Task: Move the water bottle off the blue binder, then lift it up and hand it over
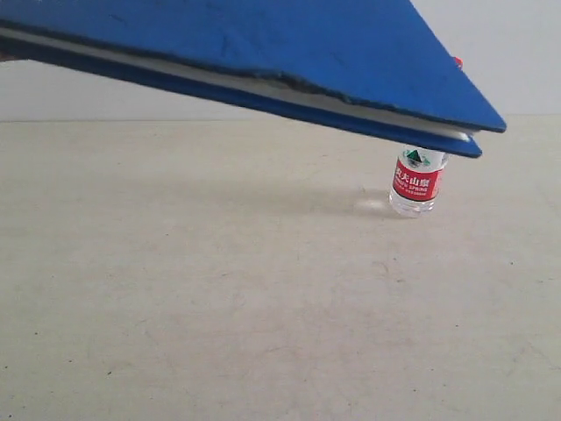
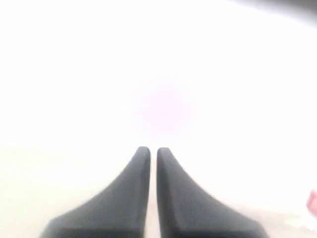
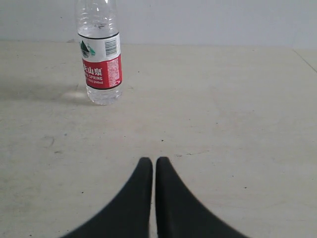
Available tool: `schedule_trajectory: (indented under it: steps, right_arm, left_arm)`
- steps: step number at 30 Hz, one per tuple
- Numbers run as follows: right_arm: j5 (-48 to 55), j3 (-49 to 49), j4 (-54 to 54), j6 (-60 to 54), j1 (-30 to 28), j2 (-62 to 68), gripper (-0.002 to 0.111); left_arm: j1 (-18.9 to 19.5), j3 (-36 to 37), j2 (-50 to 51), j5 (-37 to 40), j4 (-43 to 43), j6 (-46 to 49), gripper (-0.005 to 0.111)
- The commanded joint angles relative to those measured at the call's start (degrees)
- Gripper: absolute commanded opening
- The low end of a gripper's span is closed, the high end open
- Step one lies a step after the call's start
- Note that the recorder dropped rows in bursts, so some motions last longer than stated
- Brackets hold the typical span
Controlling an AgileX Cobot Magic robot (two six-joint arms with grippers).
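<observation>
Water bottle [image 3: 99,59] stands upright on the counter [image 3: 223,114], clear of the blue binder [image 1: 263,53], which hangs tilted in the air. The bottle lies ahead of the right gripper [image 3: 150,159], well apart and off its line. That gripper is closed and empty, like the left gripper [image 2: 149,148]; the right arm looks nearer.

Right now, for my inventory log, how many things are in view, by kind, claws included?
Clear plastic water bottle with red-and-white label: 1
Flat deep-blue binder: 1
Black claws: 2, left claw and right claw
Total: 4
</observation>
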Motion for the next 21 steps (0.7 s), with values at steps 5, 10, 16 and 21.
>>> schedule_trajectory:
  steps: [5, 10, 16, 21]
  right_arm:
    - [-0.6, 0.0, 0.0, 0.0, -0.4, -0.1, 0.0]
    - [-0.6, 0.0, 0.0, 0.0, -0.4, -0.1, 0.0]
    - [-0.5, 0.0, 0.0, 0.0, -0.4, -0.1, 0.0]
    - [-0.5, 0.0, 0.0, 0.0, -0.6, -0.1, 0.0]
  left_arm:
    - [0.3, 13.9, -0.4, 5.5, 8.3, -7.4, 0.005]
    - [-1.4, 13.9, -0.4, 4.8, 8.3, -7.4, 0.005]
    - [-1.9, 13.9, -0.4, 6.6, 9.9, -10.4, 0.005]
    - [-1.8, 13.9, -0.4, 7.4, 10.0, -11.6, 0.005]
